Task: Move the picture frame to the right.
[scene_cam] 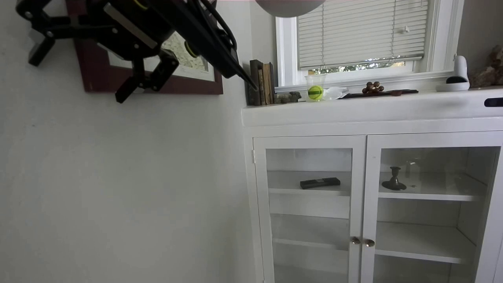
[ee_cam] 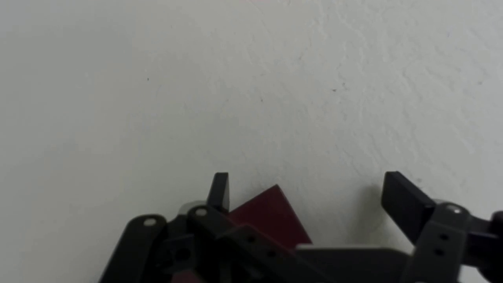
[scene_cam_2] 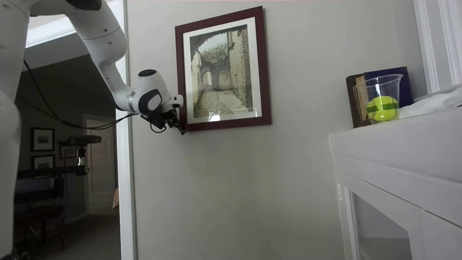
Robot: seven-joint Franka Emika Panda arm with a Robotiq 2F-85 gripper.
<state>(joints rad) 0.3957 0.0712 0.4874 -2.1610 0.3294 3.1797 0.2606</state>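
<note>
The picture frame hangs on the wall, with dark reddish-brown wood, a white mat and an archway picture. It shows whole in an exterior view (scene_cam_2: pixel 222 76) and partly hidden behind the arm in an exterior view (scene_cam: pixel 188 87). My gripper is at its lower left corner (scene_cam_2: pixel 181 128) and its fingers are spread wide (scene_cam: pixel 79 76). In the wrist view the frame's red corner (ee_cam: pixel 273 216) pokes between the open fingers (ee_cam: pixel 308 186), nearer the left finger. The right finger stands apart over bare wall. Whether the left finger touches the frame I cannot tell.
A white cabinet (scene_cam: pixel 306 142) with glass doors stands right of the wall. On its top are books (scene_cam: pixel 261 84), a clear cup (scene_cam_2: pixel 382 99) with a yellow-green ball, and a white camera (scene_cam: pixel 459 72). A doorway (scene_cam_2: pixel 126 162) is left of the frame.
</note>
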